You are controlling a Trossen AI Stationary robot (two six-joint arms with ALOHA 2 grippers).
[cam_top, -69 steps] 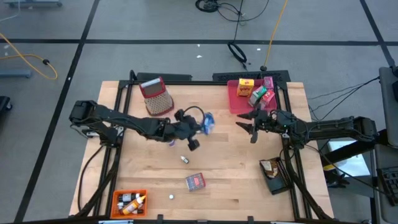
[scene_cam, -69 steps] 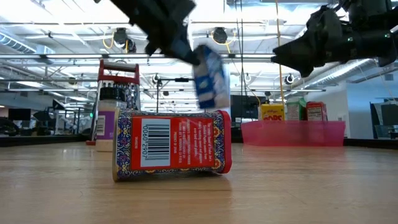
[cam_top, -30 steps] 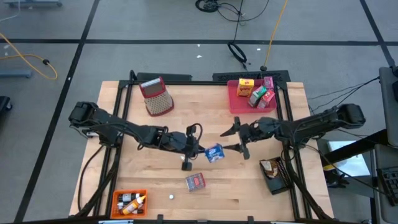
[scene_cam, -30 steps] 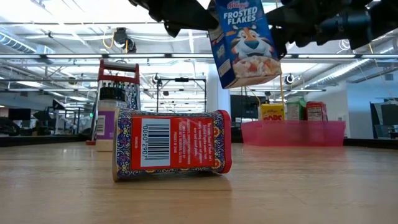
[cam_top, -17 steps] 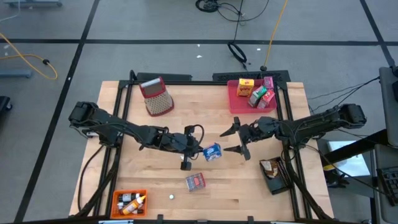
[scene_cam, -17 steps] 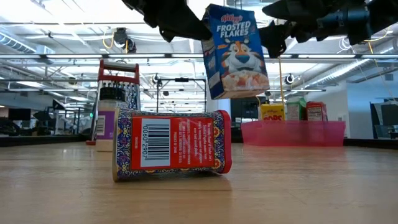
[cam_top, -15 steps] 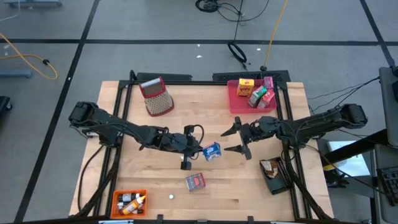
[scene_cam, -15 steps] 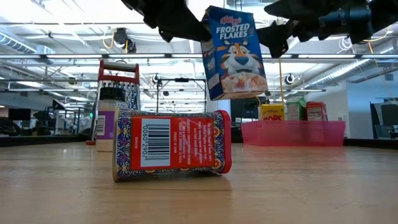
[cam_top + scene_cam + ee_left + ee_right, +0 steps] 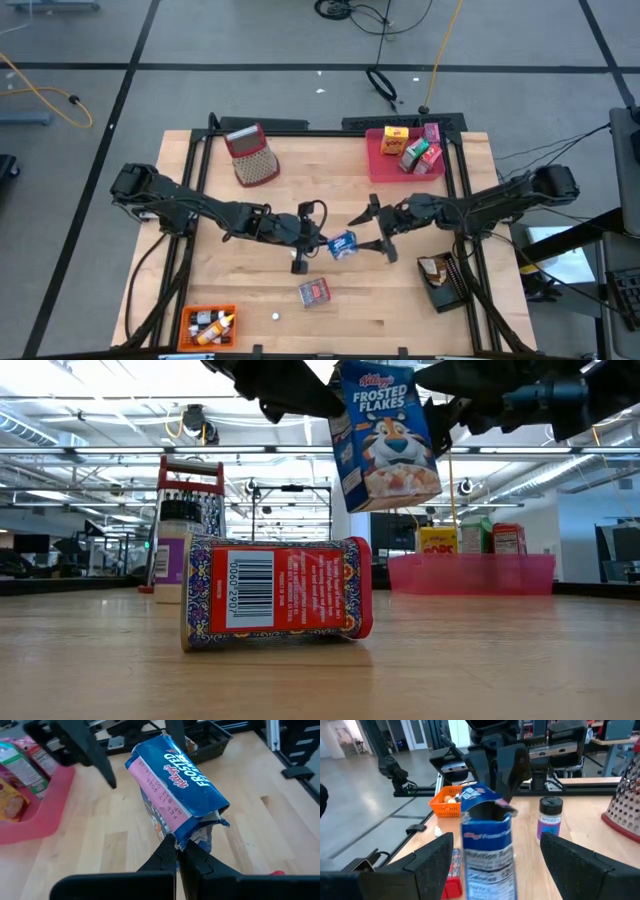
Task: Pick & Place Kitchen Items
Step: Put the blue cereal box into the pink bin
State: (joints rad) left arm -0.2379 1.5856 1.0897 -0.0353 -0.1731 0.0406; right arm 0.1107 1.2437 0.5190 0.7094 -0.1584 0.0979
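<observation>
My left gripper [image 9: 325,240] is shut on a blue Frosted Flakes cereal box [image 9: 342,243] held in the air over the table's middle; the box also shows in the low view [image 9: 385,440]. My right gripper [image 9: 362,232] is open at the same height, just right of the box. In the right wrist view its two fingers [image 9: 437,857] stand on either side of the box [image 9: 487,855] without touching it. My left gripper pinches the torn flap at the box's opened top end [image 9: 186,839] between its two fingertips [image 9: 170,855]. The fingers come slanting down from the table's left. The box is lifted clear of the table and hangs nearly upright, a little tilted.
A red tin [image 9: 314,291] lies on its side near the front, with a small spice jar [image 9: 297,260] behind it and a tiny white piece [image 9: 276,316]. The grater [image 9: 250,155] stands far left. The pink tray [image 9: 385,165] holds packets. An orange tray [image 9: 207,325] and a black tray [image 9: 440,275] sit at the front.
My right gripper, open, has moved a little toward the table's left, closer to the box. My left gripper has kept its hold; the box has dipped slightly, then risen again, and stays clear of the table.
</observation>
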